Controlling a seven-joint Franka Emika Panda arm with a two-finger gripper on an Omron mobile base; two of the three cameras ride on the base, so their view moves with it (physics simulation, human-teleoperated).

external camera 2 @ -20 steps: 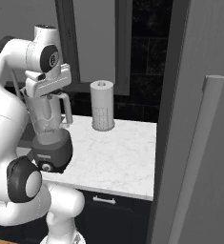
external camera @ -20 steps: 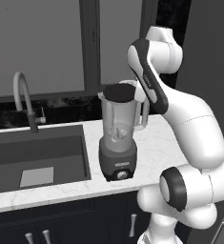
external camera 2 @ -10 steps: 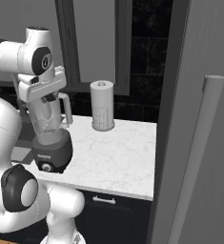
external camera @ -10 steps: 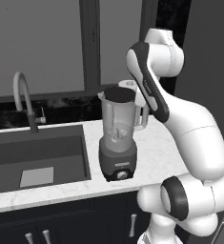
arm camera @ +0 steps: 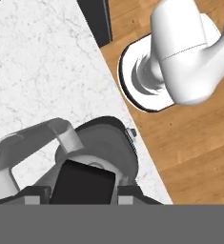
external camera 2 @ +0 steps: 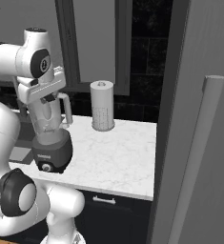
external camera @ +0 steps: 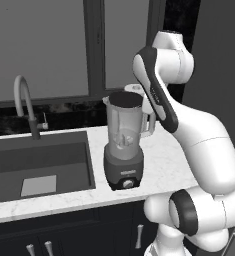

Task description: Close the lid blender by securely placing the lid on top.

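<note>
The blender stands on the marble counter right of the sink, a clear jar with a side handle on a dark base with a knob; the right base view has the blender at the left. The flat black lid lies level at the jar's rim. Looking straight down, the lid sits between my fingertips, above the jar's mouth and its handle. My gripper is shut on the lid, right over the jar. The gripper hangs just above the jar top.
A white paper-towel roll stands at the back of the counter, right of the blender. The sink and faucet lie to the left. A tall cabinet panel bounds the right. Wooden floor lies below the counter edge.
My hand has shifted slightly lower and sideways over the jar with the lid in it. The blender and the roll have stayed put.
</note>
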